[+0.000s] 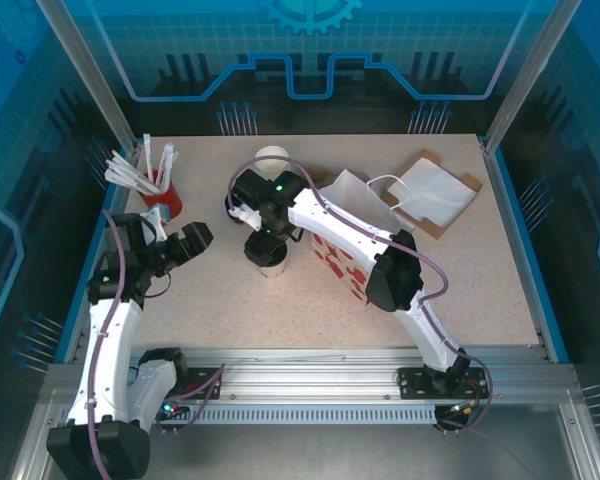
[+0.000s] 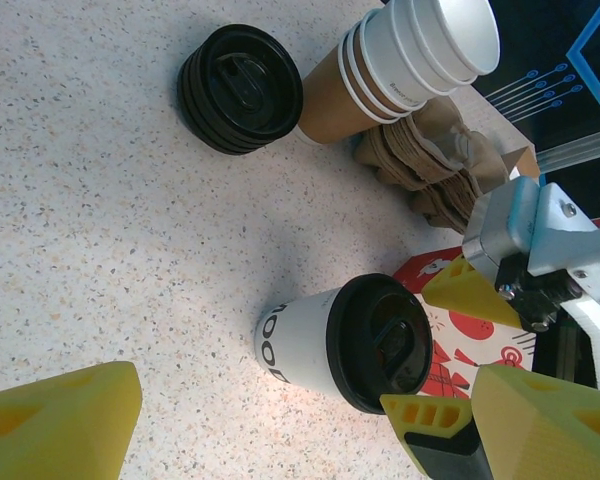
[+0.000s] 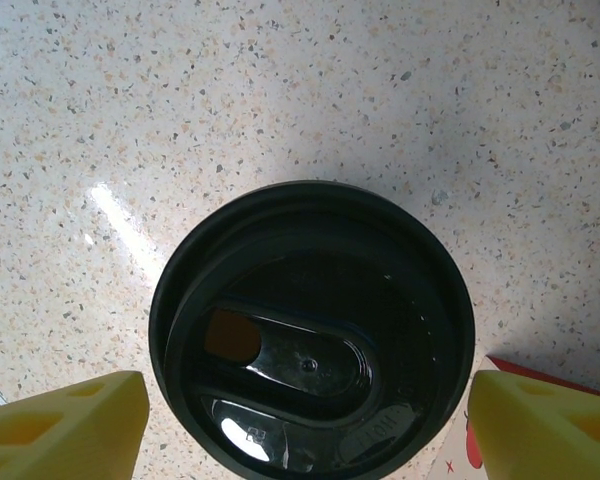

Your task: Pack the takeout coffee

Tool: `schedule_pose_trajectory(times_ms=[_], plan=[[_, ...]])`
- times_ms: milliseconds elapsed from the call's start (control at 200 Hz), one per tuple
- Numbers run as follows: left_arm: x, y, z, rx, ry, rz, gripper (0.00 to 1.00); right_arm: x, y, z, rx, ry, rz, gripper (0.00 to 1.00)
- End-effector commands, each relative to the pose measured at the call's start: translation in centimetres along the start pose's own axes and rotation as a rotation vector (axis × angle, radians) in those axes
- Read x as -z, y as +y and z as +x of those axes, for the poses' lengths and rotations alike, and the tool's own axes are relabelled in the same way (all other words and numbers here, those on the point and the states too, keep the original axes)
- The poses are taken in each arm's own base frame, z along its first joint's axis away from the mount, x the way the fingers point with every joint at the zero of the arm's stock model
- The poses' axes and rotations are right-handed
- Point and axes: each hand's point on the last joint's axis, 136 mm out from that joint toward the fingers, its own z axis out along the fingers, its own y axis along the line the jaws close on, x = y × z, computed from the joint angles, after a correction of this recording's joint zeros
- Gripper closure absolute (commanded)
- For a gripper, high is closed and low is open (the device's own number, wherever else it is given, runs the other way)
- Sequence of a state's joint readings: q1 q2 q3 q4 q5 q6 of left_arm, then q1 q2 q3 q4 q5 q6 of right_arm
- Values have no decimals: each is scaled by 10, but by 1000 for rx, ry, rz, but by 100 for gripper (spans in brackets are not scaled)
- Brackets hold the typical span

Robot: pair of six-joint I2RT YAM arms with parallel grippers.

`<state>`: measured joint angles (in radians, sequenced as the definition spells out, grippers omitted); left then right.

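Both sets of jaws spread, left gripper [image 1: 198, 238] empty, right gripper [image 3: 308, 425] straddling the takeout coffee [image 2: 292, 345] on the desk [image 3: 280, 80]: grasp step, next likely needs a level squeeze just below the lid [image 3: 310, 330].

White-shelled and black-jointed, with lilac cables [image 1: 440, 275] looping back from the right claw [image 3: 300, 415], green lamps [image 1: 278, 184] just behind it, blocky yellow fingers [image 3: 60, 425] pocketed with recesses.
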<state>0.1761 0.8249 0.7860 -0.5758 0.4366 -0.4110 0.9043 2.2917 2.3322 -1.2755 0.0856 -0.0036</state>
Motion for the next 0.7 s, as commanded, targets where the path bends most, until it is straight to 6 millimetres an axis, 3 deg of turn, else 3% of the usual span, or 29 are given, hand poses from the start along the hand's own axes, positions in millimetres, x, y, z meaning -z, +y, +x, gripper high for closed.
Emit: schedule_pose_trajectory(times_ms=[0,405,430,695], plan=[[3,-6,-1,-20,4,29,13,-3,3,3,6,30,-7,18],[3,-7,0,-22,7,40,13,-1,9,3,20,32,-5,19],[2,-7,0,-21,8,39,13,-13,9,6,23,58,-7,19],[2,-8,0,-20,10,48,13,-18,8,8,29,79,11,20]])
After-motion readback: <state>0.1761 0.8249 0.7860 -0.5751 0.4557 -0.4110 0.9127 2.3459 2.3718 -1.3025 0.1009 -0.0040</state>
